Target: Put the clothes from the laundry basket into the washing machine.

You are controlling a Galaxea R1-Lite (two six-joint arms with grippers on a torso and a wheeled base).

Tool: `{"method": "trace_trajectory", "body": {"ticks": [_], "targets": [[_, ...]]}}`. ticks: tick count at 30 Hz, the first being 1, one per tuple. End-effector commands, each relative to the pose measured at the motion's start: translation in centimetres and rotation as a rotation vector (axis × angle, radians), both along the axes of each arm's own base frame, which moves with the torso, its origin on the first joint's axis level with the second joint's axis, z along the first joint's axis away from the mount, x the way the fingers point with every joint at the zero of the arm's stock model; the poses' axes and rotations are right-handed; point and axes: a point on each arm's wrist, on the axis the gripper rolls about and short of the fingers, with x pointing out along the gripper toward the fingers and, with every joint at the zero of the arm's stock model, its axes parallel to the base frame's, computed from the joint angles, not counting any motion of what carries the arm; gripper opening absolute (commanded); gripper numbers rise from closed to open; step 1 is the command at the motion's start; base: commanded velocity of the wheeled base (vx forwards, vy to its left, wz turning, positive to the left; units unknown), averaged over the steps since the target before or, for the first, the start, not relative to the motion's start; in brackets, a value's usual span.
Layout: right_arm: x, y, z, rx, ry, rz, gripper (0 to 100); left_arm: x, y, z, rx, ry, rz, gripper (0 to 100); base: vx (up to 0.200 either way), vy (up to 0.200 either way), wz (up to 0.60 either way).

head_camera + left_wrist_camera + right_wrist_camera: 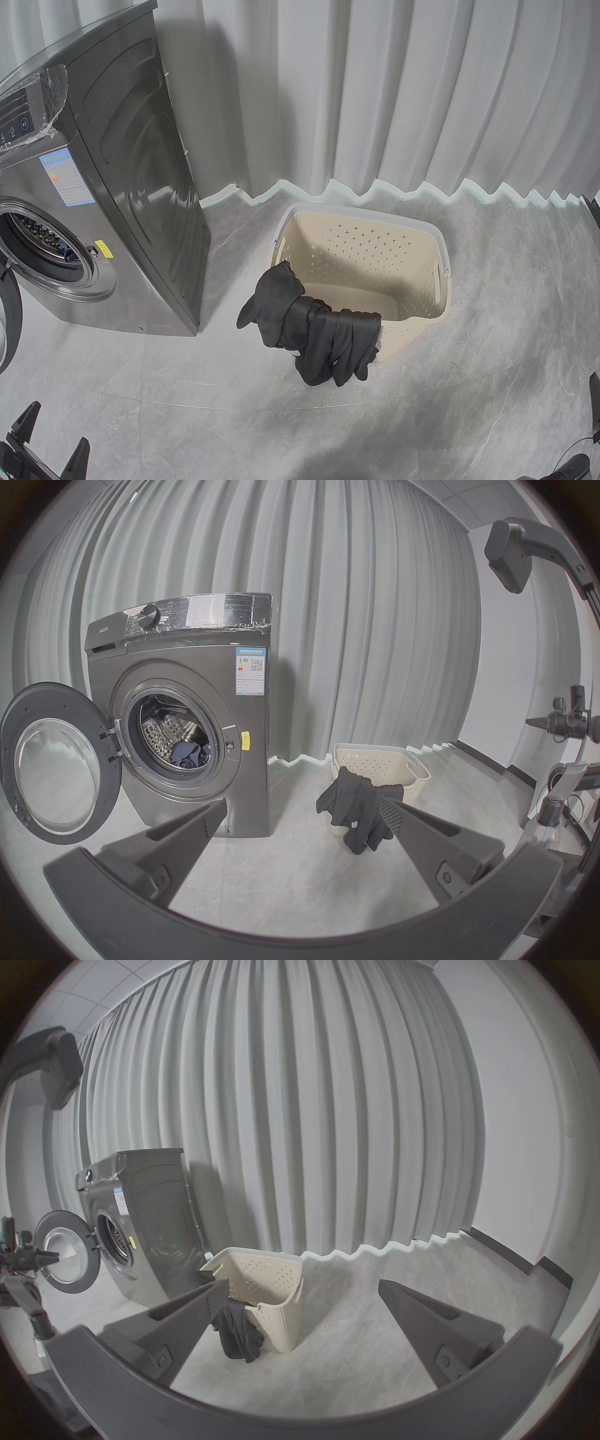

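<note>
Dark clothes [315, 334] draped over the near rim of the laundry basket [369, 214], grey stone floor [500, 350] beneath, white curtain [375, 94] behind, washing machine [137, 187] left of it, door [59, 761] swung open, my left gripper [301, 805] and right gripper [303, 1285] well short of the basket, fingers spread wide, holding nothing.

One washing machine [125, 187], one laundry basket [375, 250], one black garment [312, 331], one blue garment [184, 754]
</note>
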Motion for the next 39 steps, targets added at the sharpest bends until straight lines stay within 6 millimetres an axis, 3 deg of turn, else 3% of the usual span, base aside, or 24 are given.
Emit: {"method": "trace_trajectory", "body": {"ticks": [1,10,14,18,31,39], "targets": [[4.3,0.3,1.7,-0.023,0.274,0.157,100,0.0,0.0,-0.5,0.0,0.002,0.001,100,0.0,0.0,0.0],[9.3,1.7,1.0,-0.115,0.536,0.425,100,0.0,0.0,-0.5,-0.001,0.003,0.001,100,0.0,0.0,0.0],[12.7,3.3,1.7,0.027,0.528,0.495,100,0.0,0.0,-0.5,-0.001,0.003,0.001,100,0.0,0.0,0.0],[15.0,4.7,0.5,0.086,0.6,0.511,100,0.0,0.0,-0.5,-0.001,0.003,0.002,100,0.0,0.0,0.0],[19.3,8.2,-3.2,0.049,0.73,0.475,100,0.0,0.0,-0.5,-0.001,0.001,0.005,100,0.0,0.0,0.0],[20.7,10.1,-5.0,0.045,0.75,0.483,100,0.0,0.0,-0.5,-0.017,0.004,0.006,100,0.0,0.0,0.0]]}}
